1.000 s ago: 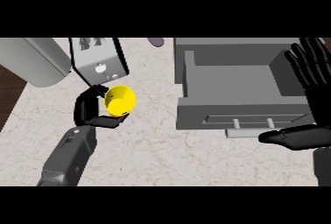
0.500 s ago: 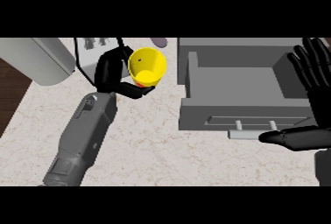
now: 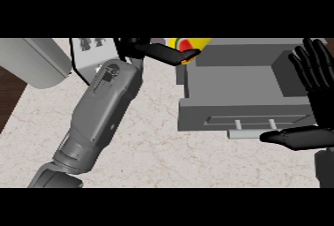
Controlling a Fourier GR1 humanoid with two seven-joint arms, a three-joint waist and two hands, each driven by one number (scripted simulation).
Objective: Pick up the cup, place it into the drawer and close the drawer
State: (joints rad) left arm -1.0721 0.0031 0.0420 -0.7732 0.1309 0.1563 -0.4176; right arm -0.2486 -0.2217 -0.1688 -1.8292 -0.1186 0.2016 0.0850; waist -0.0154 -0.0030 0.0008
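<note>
Since the cup [image 3: 195, 43] sits pinched in our left hand [image 3: 157, 50] right at the back-left corner of the drawer [image 3: 248, 110], not clearly over the inside, we think letting go now could bounce it off the wall onto the counter [image 3: 150, 150]. Our right hand [image 3: 316, 84] rests spread beside the drawer.

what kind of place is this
Probably a kitchen counter: a pale, stone-patterned countertop, an open grey drawer standing on it, and a yellow cup held in the left hand.

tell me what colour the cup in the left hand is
The cup is mostly yellow with a small red patch, in the head view.
</note>
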